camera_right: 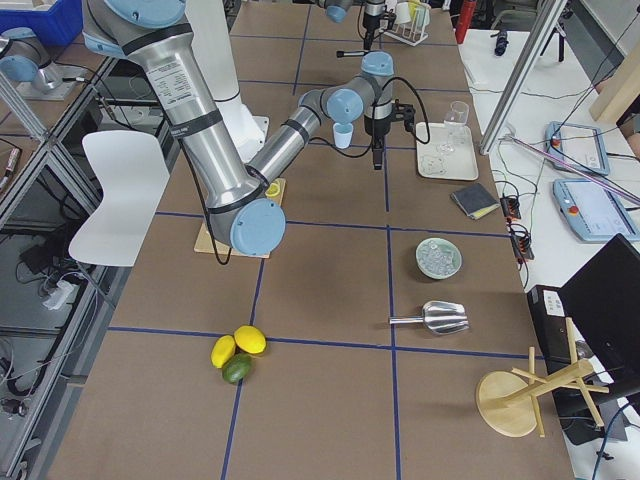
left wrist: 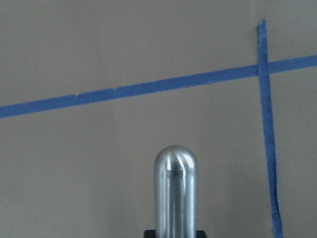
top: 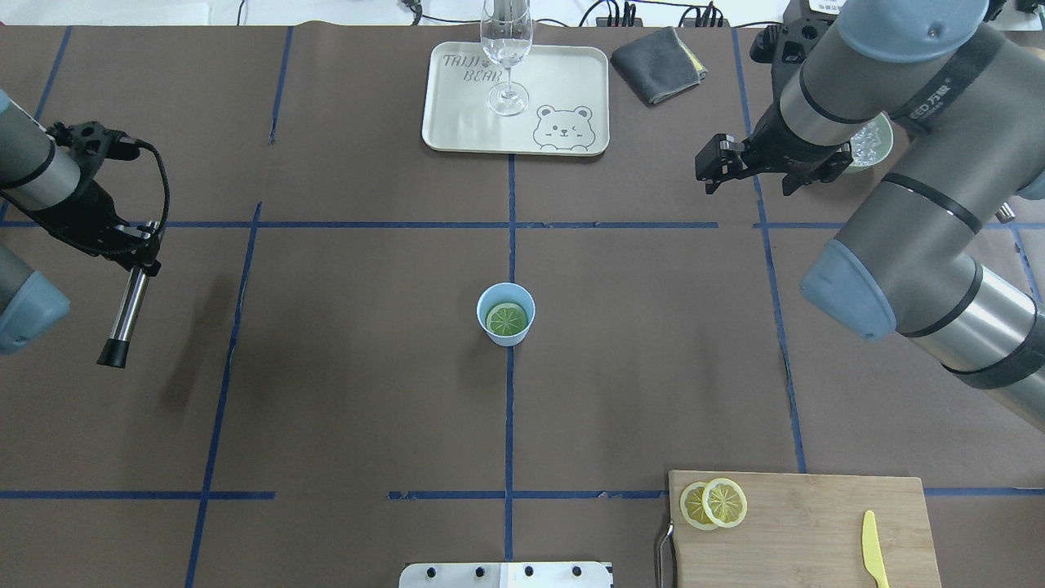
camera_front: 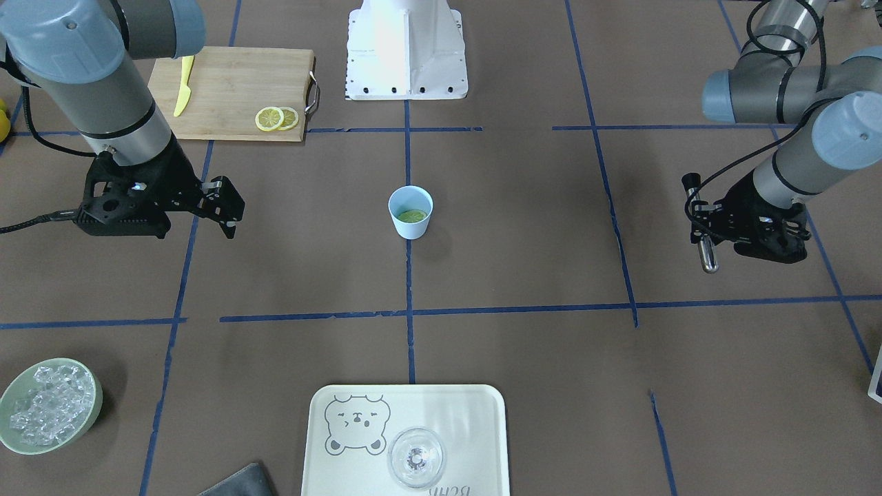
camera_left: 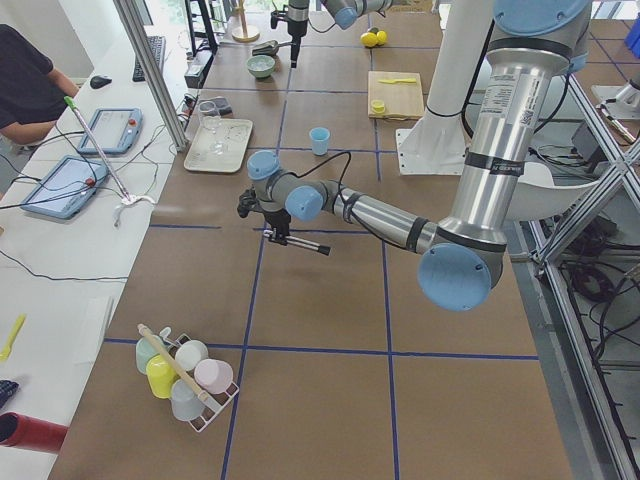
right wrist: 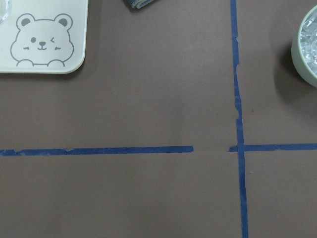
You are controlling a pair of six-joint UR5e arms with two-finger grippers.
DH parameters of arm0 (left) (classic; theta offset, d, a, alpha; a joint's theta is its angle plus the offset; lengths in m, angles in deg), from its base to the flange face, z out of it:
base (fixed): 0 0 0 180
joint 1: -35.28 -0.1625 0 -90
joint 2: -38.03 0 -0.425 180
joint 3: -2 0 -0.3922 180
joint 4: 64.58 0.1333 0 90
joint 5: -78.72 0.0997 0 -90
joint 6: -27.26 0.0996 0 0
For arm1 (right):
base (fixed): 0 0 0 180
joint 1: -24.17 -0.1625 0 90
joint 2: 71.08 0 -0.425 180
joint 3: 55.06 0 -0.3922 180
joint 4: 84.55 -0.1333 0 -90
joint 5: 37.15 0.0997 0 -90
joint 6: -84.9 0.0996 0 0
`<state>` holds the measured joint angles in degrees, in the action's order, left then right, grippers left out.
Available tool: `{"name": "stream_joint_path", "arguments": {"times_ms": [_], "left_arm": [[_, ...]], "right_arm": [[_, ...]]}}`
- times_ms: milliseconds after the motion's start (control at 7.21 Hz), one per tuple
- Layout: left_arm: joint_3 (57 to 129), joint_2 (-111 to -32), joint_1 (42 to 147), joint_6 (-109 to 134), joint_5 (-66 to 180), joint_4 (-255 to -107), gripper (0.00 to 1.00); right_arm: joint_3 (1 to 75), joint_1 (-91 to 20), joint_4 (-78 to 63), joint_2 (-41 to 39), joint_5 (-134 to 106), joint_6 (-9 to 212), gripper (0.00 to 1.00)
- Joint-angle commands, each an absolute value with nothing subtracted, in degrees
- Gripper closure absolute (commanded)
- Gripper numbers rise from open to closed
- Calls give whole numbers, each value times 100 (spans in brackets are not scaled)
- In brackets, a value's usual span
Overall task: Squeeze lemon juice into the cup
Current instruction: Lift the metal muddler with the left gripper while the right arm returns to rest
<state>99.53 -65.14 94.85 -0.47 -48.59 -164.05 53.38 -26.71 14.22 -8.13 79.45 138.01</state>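
Note:
The light blue cup (top: 506,314) stands upright at the table's centre, on a blue tape line. One lime slice (top: 506,319) lies flat inside it. Two lemon slices (top: 714,503) overlap on the wooden cutting board (top: 808,523). My right gripper (top: 749,181) hangs open and holds nothing, off to the cup's far right near the ice bowl. My left gripper (top: 137,255), far to the cup's left, is shut on a metal rod (top: 129,304) with a black end; the rod's rounded tip (left wrist: 175,188) shows in the left wrist view.
A cream bear tray (top: 465,122) holds a clear stemmed glass (top: 506,49) at the far side. A grey cloth (top: 657,53) lies beside it. The green bowl of ice (camera_front: 48,406) sits under the right arm. A yellow knife (top: 873,555) rests on the board.

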Motion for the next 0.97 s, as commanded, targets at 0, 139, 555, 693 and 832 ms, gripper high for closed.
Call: {"name": "stream_joint_path", "arguments": {"times_ms": [0, 139, 555, 693, 832], "left_arm": [[10237, -6953, 9637, -60, -3709, -16398, 100], [10507, -6981, 9654, -78, -3372, -16381, 100], [11343, -7095, 9663, -219, -1776, -16416, 100], [11423, -7313, 9593, -227, -1708, -16416, 100], [11441, -7533, 9567, -210, -1690, -16416, 100]], "right_arm": [[5418, -2951, 1424, -378, 8175, 13284, 0], [5418, -3275, 1424, -114, 8377, 12793, 0], [5339, -4348, 1424, 852, 8861, 11008, 0], [5339, -4603, 1424, 1108, 9010, 10647, 0], [5304, -4936, 1424, 1310, 9116, 10156, 0]]}}
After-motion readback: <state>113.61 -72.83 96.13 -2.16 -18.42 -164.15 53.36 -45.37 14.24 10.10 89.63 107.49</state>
